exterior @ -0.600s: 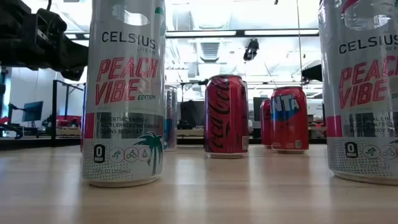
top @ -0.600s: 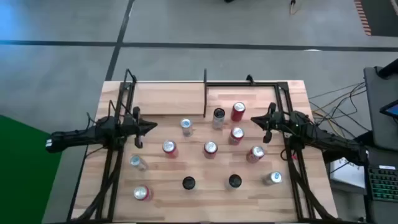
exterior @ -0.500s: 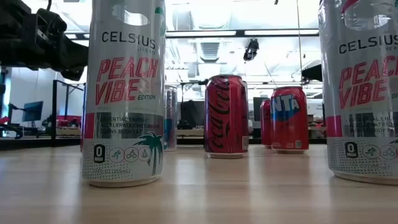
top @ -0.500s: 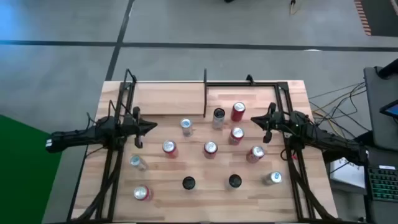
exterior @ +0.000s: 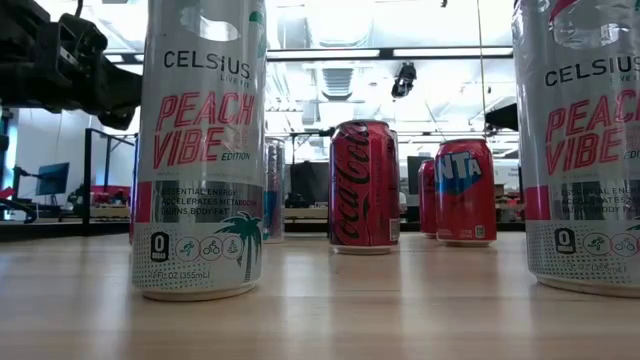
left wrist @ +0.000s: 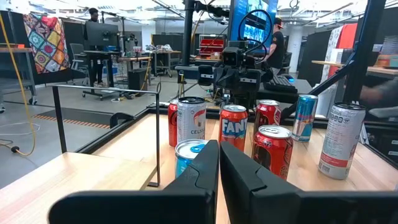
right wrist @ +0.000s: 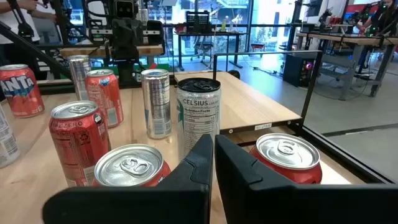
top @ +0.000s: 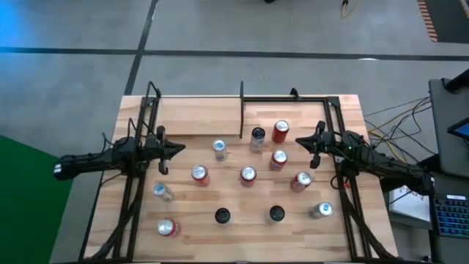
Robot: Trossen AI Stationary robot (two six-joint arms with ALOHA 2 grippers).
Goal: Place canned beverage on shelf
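Task at its start: both the left hand (top: 178, 149) and the right hand (top: 300, 142) hover closed and empty at mid-table. The cans (top: 248, 174) stand scattered on the table (top: 190, 224); the shelf (top: 198, 116) along the far edge holds none.

Beyond the table: grey floor (top: 293, 29) crossed by dark lines, a green surface (top: 29, 198) at one side, loose cables (top: 396, 110) and a keyboard (top: 448, 213) at the other. A patterned quilt (left wrist: 45, 36) hangs in the room; a person (left wrist: 276, 42) stands at monitors.
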